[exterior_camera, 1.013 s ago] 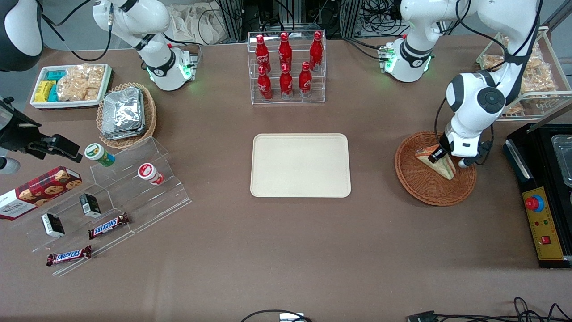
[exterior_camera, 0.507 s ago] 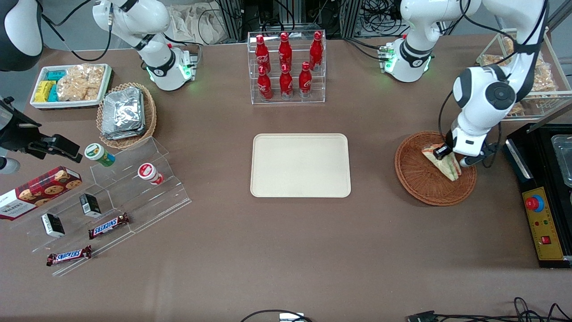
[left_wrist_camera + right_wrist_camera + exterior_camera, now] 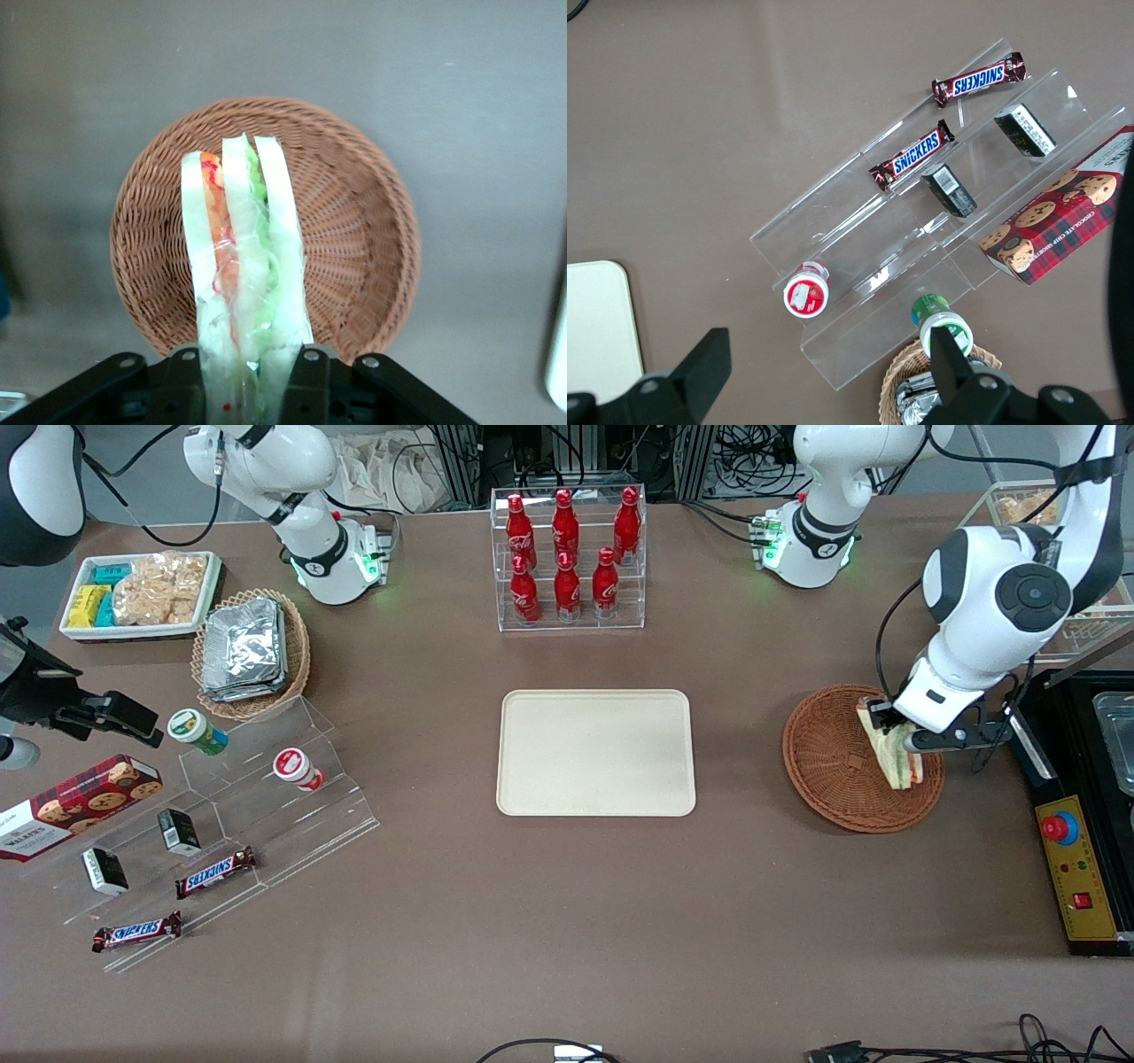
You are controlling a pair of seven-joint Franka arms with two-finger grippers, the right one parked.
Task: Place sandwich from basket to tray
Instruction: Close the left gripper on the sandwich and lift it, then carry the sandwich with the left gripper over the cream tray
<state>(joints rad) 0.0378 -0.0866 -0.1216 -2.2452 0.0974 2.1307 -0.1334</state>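
Front view — end effector [image 3: 897, 737] hangs over the basket [image 3: 828, 779], pinching the sandwich [image 3: 897, 762] by one end so the wedge dangles clear for carrying; tray [image 3: 595, 753] waits mid-table, well apart.

Left wrist view — sandwich [image 3: 241, 274] clamped between both fingers [image 3: 310, 376], extending outward above the basket [image 3: 354, 239].

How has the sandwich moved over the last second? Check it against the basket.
Yes. The sandwich, clamped in the gripper, has lifted off the basket floor and swung toward the rim nearer the working arm's end, now hanging edge-on above it.
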